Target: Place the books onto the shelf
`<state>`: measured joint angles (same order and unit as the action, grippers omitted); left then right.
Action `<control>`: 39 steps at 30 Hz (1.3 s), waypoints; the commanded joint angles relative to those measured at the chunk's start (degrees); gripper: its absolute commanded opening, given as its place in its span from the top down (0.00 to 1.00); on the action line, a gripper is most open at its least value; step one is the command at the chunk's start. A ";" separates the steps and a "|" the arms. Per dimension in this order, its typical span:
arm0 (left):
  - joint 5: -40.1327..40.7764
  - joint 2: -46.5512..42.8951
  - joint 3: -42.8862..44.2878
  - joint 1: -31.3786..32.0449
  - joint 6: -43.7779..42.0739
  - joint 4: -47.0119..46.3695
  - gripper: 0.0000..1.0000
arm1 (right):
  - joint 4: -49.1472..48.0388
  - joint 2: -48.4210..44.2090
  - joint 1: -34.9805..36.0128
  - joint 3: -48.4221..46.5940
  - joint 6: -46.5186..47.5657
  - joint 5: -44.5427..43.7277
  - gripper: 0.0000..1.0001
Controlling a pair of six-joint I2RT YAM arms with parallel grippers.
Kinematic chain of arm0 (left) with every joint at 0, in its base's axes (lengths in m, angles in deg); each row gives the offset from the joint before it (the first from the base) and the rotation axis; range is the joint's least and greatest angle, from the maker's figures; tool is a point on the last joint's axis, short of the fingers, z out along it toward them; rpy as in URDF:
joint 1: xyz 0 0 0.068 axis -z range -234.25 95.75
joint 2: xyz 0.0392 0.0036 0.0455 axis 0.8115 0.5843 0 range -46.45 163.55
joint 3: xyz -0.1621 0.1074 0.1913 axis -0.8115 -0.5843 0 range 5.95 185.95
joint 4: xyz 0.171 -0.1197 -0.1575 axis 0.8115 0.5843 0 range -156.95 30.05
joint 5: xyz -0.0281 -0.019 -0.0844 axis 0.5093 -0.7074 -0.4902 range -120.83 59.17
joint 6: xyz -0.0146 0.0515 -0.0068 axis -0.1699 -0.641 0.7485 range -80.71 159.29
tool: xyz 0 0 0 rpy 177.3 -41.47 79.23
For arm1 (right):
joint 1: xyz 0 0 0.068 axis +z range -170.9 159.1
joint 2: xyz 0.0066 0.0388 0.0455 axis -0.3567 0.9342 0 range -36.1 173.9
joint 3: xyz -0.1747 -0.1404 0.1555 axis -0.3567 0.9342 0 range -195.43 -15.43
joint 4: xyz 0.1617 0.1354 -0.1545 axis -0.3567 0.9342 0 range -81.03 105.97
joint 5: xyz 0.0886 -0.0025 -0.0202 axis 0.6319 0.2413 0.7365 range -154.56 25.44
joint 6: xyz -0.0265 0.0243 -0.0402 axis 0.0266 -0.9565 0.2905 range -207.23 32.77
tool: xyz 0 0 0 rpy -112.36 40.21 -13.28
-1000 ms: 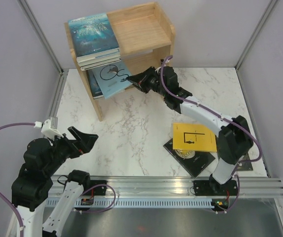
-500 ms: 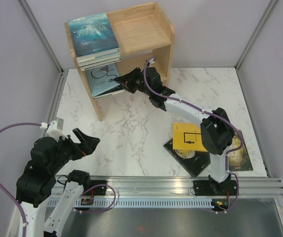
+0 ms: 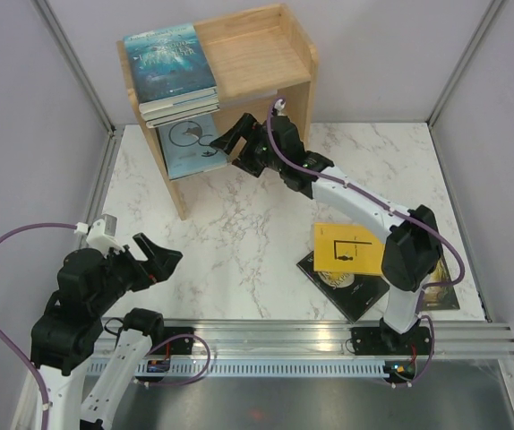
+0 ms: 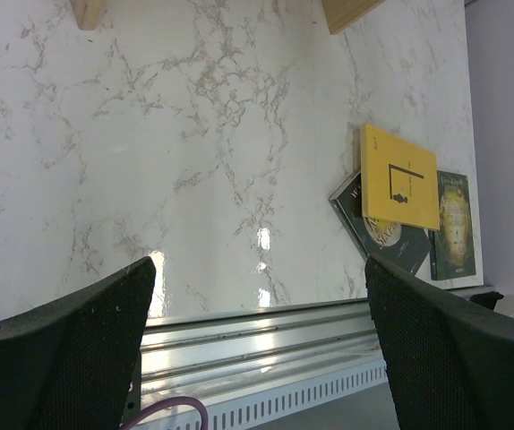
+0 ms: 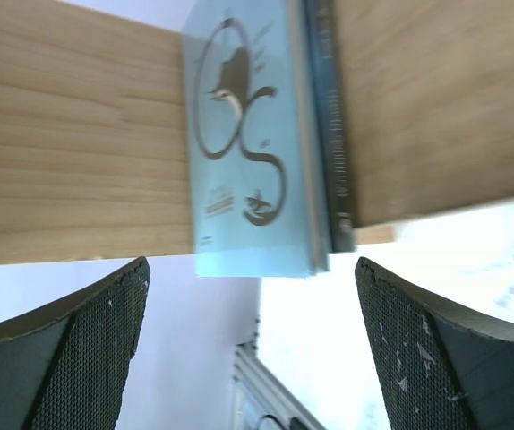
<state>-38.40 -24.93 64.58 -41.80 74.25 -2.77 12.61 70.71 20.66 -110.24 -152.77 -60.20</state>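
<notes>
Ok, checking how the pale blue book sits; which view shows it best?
Right wrist: the pale blue book is close, cover plain. Top external shows it small, low in the shelf; left wrist misses it.

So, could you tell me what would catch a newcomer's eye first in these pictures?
The wooden shelf at the far left, teal books stacked on its top tier. The right end effector hangs open before a pale blue book on the lower tier. A yellow book lies on a black book near the right arm's base.
</notes>
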 commanded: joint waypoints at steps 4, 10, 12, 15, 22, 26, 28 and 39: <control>-0.42 0.01 -1.06 -0.23 -0.86 -2.22 0.00 | 14.02 -5.46 -2.27 -0.13 8.23 -5.50 0.02; -6.82 0.80 -6.15 -0.32 -0.60 -6.69 0.00 | 15.78 -19.24 -3.94 15.65 12.71 -10.58 0.02; -13.21 2.21 -9.65 -0.32 0.54 -10.11 0.00 | 18.49 -27.41 -5.52 21.04 16.13 -12.35 0.02; -20.96 2.83 -15.99 -0.23 4.13 -18.08 0.00 | 23.93 -37.35 -13.23 33.15 20.18 -13.68 0.02; -26.97 7.74 -25.14 0.29 10.39 -33.84 0.00 | 28.53 -43.09 -40.72 45.14 28.00 -6.92 0.02; -26.97 12.66 -24.01 0.91 7.94 -35.35 0.00 | 26.17 -35.12 -51.39 47.51 29.94 -2.97 0.02; -26.88 14.42 -23.91 0.91 7.23 -35.44 0.00 | 22.04 -31.85 -55.17 49.36 29.59 0.99 0.03; -26.53 14.16 -27.78 0.91 6.17 -36.84 0.01 | 9.72 -21.73 -52.30 55.16 25.20 5.04 0.08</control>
<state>-62.99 -10.63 38.01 -40.99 81.35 -37.09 25.15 46.95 -34.75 -58.42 -126.06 -58.15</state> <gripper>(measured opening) 0.994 0.927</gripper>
